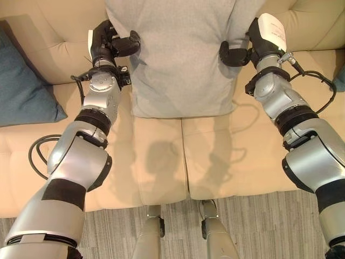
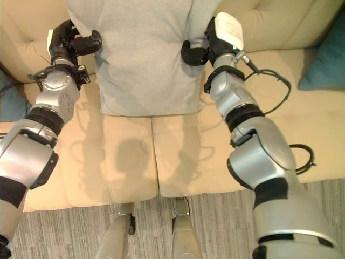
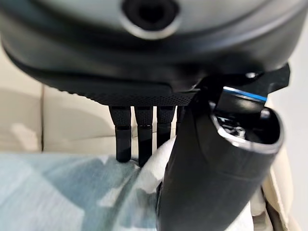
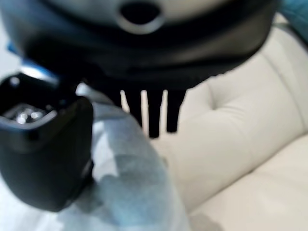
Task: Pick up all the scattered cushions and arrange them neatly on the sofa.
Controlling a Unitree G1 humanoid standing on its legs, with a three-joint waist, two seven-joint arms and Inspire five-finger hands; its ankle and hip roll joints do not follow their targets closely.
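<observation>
A large grey cushion (image 1: 180, 59) stands upright at the middle of the beige sofa (image 1: 215, 156), held up by both my hands. My left hand (image 1: 110, 46) grips its left edge and my right hand (image 1: 253, 46) grips its right edge. In the left wrist view the thumb (image 3: 211, 163) lies over the cushion (image 3: 62, 192) while the fingers (image 3: 139, 130) reach behind it. The right wrist view shows the same pinch, with the thumb (image 4: 43, 144) on the cushion's front (image 4: 125, 183). A dark teal cushion (image 1: 21, 86) rests on the sofa's left end.
Another teal cushion (image 2: 326, 59) leans at the sofa's right end. The seat pads below the grey cushion are bare. Grey flooring (image 1: 259, 226) runs along the sofa's front edge.
</observation>
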